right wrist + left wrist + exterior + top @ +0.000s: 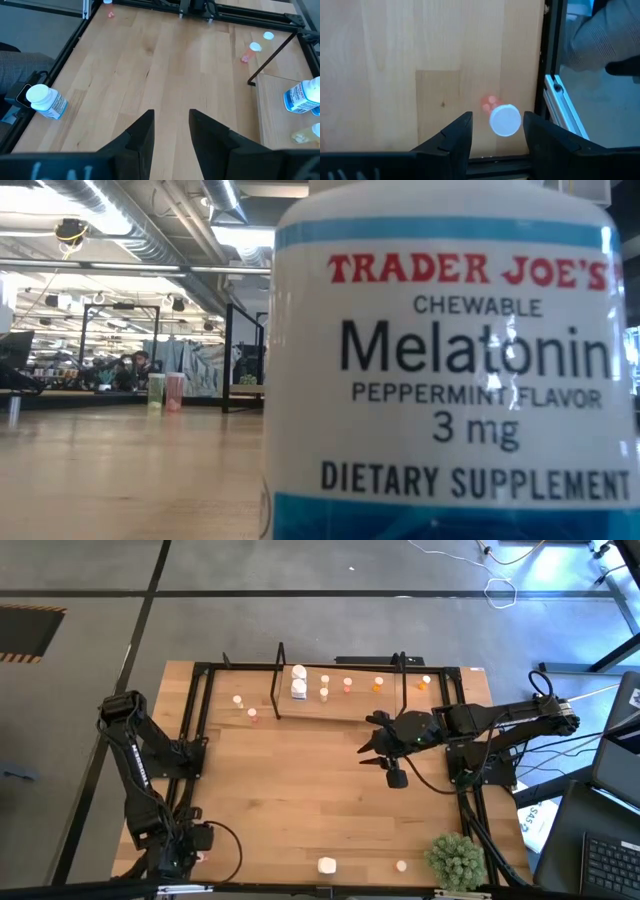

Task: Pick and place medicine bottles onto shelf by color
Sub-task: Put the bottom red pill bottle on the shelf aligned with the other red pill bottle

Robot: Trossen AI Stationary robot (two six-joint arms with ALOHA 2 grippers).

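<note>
The shelf [340, 700] stands at the far side of the table with black end frames. On its pale base stand two white bottles [298, 681], cream ones [324, 687], a pink one [347, 684] and an orange one [377, 685]. More small bottles stand on the table to the left [245, 707] and right [424, 682] of the shelf. A chunky white bottle [327, 865] stands at the near edge and fills the low view [440, 370]. My right gripper [368, 755] [171, 112] hovers open over mid-table. My left gripper [497, 115] is open at the near left corner, above a white-capped bottle [505, 120] standing on the table.
A green bushy plant [455, 860] sits in the near right corner, with a small pale bottle [401, 865] beside it. A black frame [200, 710] runs round the tabletop. Bare wood [300, 790] lies between the shelf and the near edge. A person's grey-clad leg [600, 40] shows beyond the table edge.
</note>
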